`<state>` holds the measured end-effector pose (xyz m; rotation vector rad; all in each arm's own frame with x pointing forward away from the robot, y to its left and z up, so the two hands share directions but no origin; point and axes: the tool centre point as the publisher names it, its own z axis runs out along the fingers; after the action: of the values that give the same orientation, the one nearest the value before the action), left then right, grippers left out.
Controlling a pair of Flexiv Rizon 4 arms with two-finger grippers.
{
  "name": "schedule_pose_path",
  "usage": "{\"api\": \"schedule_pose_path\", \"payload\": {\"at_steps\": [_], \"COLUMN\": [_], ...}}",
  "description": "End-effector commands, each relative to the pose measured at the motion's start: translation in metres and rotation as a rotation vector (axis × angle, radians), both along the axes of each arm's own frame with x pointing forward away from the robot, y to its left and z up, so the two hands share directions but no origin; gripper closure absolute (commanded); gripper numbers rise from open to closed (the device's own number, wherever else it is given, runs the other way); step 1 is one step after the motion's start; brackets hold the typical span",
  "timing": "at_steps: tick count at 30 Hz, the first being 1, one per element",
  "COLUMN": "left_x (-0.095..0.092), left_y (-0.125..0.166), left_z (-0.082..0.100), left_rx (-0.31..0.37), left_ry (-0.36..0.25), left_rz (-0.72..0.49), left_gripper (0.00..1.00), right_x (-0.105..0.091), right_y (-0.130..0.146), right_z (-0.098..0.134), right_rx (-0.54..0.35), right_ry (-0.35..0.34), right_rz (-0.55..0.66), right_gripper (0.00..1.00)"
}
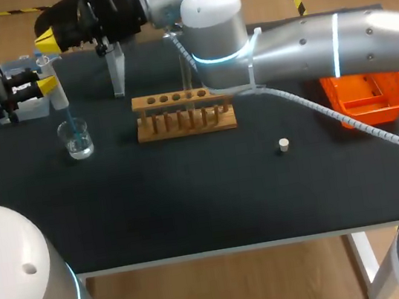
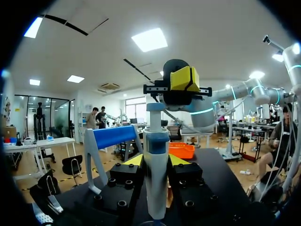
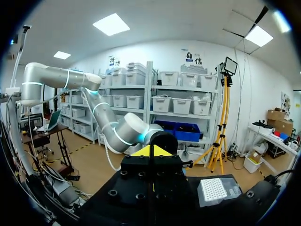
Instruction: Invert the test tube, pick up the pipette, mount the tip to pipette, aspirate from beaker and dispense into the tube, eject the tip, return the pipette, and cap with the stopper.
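Observation:
My left gripper (image 1: pixel 49 85) is shut on the pipette (image 1: pixel 58 95) at the table's far left; in the left wrist view the pipette (image 2: pixel 155 155) stands upright between its yellow fingers (image 2: pixel 135 160). The pipette's tip dips into the glass beaker (image 1: pixel 77 140), which holds clear liquid. My right arm reaches across from the right. Its gripper (image 1: pixel 49 41) is shut with nothing in it and sits right above the pipette's top, as the left wrist view shows (image 2: pixel 185 79). The right gripper's yellow tips (image 3: pixel 151 151) are pressed together. A small white stopper (image 1: pixel 284 145) lies on the mat right of centre.
A wooden tube rack (image 1: pixel 184 112) stands mid-table. Behind it is a clear pipette stand (image 1: pixel 117 70) with a blue bar (image 2: pixel 114 136). An orange bin (image 1: pixel 366 97) sits at the right. A white tip box (image 3: pixel 216 189) shows in the right wrist view.

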<state>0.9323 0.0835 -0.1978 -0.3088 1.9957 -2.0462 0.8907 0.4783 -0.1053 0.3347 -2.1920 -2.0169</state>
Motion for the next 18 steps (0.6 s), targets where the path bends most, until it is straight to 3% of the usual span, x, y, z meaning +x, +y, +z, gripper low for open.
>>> {"api": "schedule_pose_path", "payload": {"at_steps": [1,18], "left_x": [0.0,0.0], "left_y": [0.001,0.001], "left_z": [0.0,0.0], "left_rx": [-0.001,-0.001], "left_ry": [-0.002,-0.002], "left_rz": [-0.004,-0.004], "left_gripper": [1.0,1.0], "right_x": [0.003,0.018], "right_y": [0.01,0.03], "right_z": [-0.007,-0.016], "right_rx": [0.012,0.039], "right_ry": [0.007,0.045], "right_rz": [0.005,-0.02], "right_gripper": [1.0,1.0]}}
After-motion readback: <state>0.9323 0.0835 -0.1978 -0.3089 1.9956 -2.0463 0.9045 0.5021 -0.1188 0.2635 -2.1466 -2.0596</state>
